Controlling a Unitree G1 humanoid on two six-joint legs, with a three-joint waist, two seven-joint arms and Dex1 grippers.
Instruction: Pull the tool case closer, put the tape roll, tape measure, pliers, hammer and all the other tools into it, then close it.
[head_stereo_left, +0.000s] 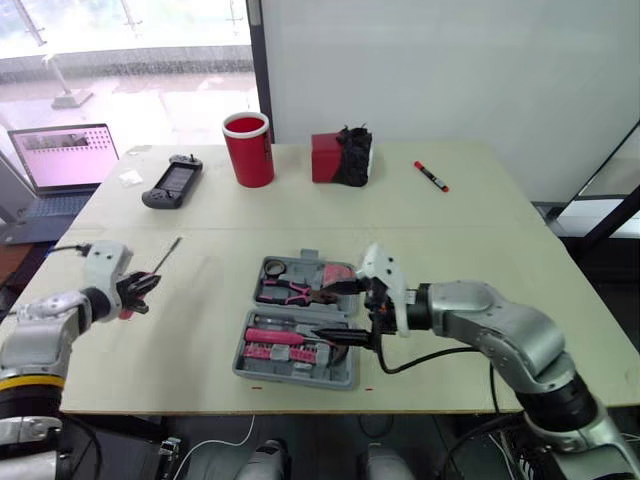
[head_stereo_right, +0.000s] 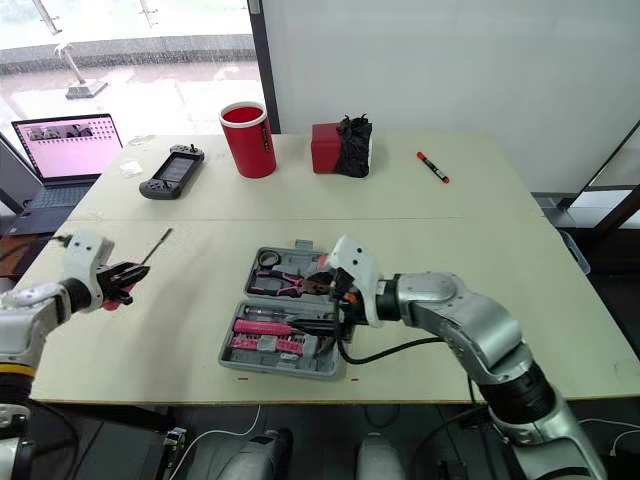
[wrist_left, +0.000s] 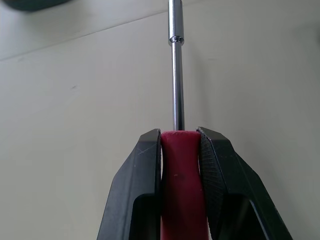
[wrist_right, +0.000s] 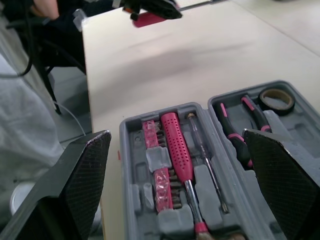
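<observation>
The screwdriver (wrist_left: 180, 175) pinched by its red handle in my left gripper (head_stereo_left: 148, 286), fingers closed hard on it, well left of the tool case (head_stereo_left: 290, 377). The case lies open, pliers (head_stereo_left: 290, 292) and tape roll (head_stereo_left: 274, 267) seated inside. Over its right side hangs my right gripper (head_stereo_left: 335, 312), fingers spread wide, empty. Loading step, I judge; next, carry the screwdriver across into a free slot

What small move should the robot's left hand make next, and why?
Probably carry the screwdriver toward the open tool case. The left hand is shut on its red handle, out to the case's left over the table, while the case lies open with pliers and tape roll already inside; the right hand hovers open over it.
</observation>
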